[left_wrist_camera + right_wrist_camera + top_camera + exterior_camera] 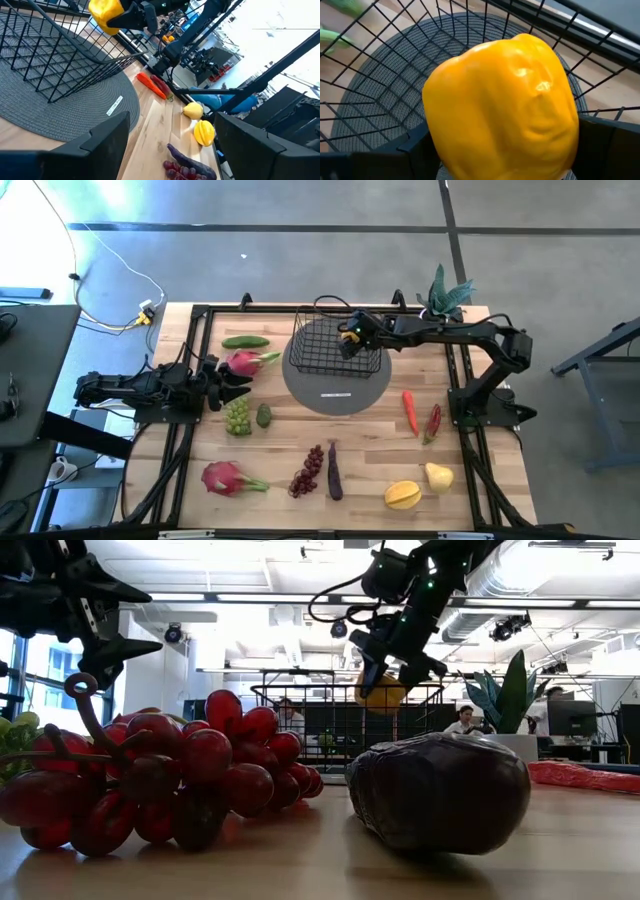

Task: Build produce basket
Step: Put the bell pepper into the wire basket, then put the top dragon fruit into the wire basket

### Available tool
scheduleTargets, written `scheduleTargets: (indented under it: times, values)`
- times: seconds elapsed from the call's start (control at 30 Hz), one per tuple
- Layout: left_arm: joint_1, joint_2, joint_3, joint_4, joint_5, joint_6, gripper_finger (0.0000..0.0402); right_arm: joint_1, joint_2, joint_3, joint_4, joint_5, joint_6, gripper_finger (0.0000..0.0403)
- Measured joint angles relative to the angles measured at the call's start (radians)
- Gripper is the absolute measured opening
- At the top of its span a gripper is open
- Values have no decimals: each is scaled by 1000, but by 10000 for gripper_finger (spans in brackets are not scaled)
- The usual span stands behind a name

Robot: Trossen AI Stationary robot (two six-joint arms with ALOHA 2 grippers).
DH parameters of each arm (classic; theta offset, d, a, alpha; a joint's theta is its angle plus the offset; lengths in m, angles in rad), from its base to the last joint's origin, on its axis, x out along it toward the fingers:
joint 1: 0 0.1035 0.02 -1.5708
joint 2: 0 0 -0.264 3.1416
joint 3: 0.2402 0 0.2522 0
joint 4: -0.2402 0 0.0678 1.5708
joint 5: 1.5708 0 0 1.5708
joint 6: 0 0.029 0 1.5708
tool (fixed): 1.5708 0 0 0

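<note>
Glossy yellow pepper [502,107] above wire basket [380,85]

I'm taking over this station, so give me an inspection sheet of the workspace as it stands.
Surface: pale wooden tabletop with a round grey woven mat.
Job's things: black wire-mesh basket on the mat, no produce seen resting in it; yellow bell pepper held above it. Pink dragon fruits, grapes, cucumber, eggplant and chilies lie loose.
Clutter: potted green plant at the far edge.
End effectors: right end effector over the basket, gripping the pepper; left end effector open beside a dragon fruit.
Cables: white cable on the floor.
Surroundings: people seated behind, in the low view.
</note>
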Motion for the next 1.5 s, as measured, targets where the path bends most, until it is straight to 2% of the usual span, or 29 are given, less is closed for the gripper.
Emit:
scheduleTargets:
  times: [0.17, 0.33, 0.73, 1.0, 1.5]
  values:
    - [0, 0, 0, 0, 0, 0, 282, -11, 0, 0, -18, 11, 42, 330]
    - [0, 0, 0, 0, 0, 0, 282, -28, 0, 0, -24, -43, 49, 361]
    - [0, 0, 0, 0, 0, 0, 282, -54, 0, 0, -23, -104, 92, 396]
    - [0, 0, 0, 9, -41, -34, 282, -56, -1, 0, -23, -125, 72, 399]
    - [0, 0, 0, 202, -80, -36, 282, -40, -83, 0, 53, -128, 73, 399]
